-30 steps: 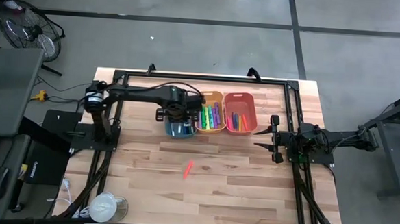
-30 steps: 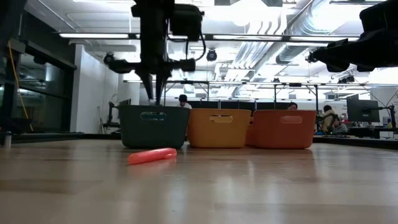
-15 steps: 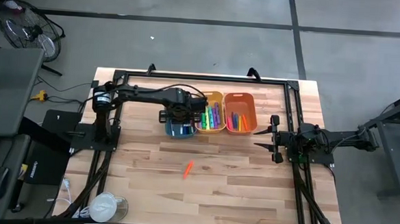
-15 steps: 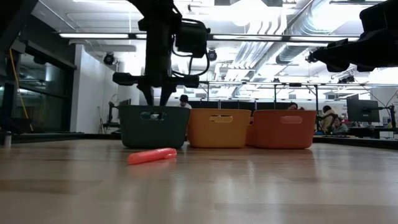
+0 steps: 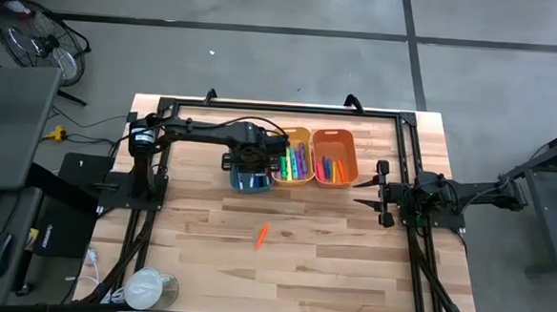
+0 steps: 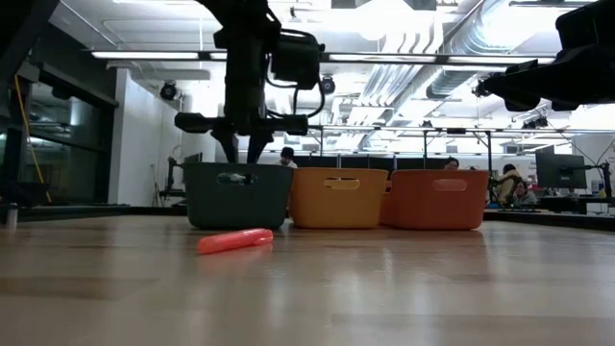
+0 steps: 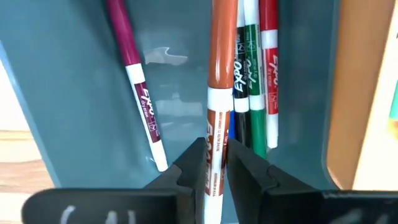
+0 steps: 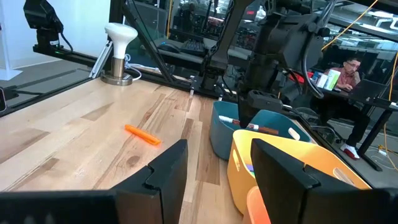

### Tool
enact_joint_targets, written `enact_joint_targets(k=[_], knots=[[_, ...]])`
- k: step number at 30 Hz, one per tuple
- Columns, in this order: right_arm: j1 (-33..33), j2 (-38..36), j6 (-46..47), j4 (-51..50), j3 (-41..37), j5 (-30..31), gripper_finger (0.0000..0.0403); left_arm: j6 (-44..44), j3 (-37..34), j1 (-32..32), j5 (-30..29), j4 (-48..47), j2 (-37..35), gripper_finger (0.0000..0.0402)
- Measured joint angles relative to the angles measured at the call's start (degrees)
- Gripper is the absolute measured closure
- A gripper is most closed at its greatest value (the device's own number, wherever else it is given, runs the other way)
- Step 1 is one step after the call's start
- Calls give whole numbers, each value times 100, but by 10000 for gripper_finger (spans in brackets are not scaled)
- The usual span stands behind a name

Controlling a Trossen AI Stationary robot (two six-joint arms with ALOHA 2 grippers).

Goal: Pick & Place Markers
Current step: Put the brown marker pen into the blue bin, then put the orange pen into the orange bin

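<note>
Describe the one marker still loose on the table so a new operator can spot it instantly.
Start at the row of three bins along the table's far side. The marker lies alone on bare wood in front of the teal bin, nearer the table's middle. It is orange-red, lying flat, and is the only marker outside a bin.

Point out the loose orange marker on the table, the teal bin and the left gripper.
Loose orange marker [image 5: 261,234], high view, mid-barrel.
Teal plastic bin [image 6: 237,198], low view, front wall.
Left gripper [image 7: 214,163], left wrist view, between fingertips.

3 bins [image 5: 293,155]: teal, yellow, orange. 1 loose orange marker [image 5: 261,234] on table [image 5: 349,265]. 2 arms.
</note>
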Motion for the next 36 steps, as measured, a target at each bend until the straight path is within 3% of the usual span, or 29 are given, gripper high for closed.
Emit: enact_joint_targets(k=[12,22,25,29,36], knots=[[0,0,0,1,0,-1,236,777,-1,-2,-242,132,-75,212],[1,2,1,2,0,1,236,1996,-109,-381,-1600,172,-1463,205],[1,2,0,-1,-1,-1,236,2472,-668,-590,-1839,932,-2206,205],[-2,2,0,2,0,0,236,3098,-2003,-901,-1812,2469,-3281,205],[-1,2,0,1,-1,2,236,3786,-4374,-1300,-1191,4875,-4885,205]])
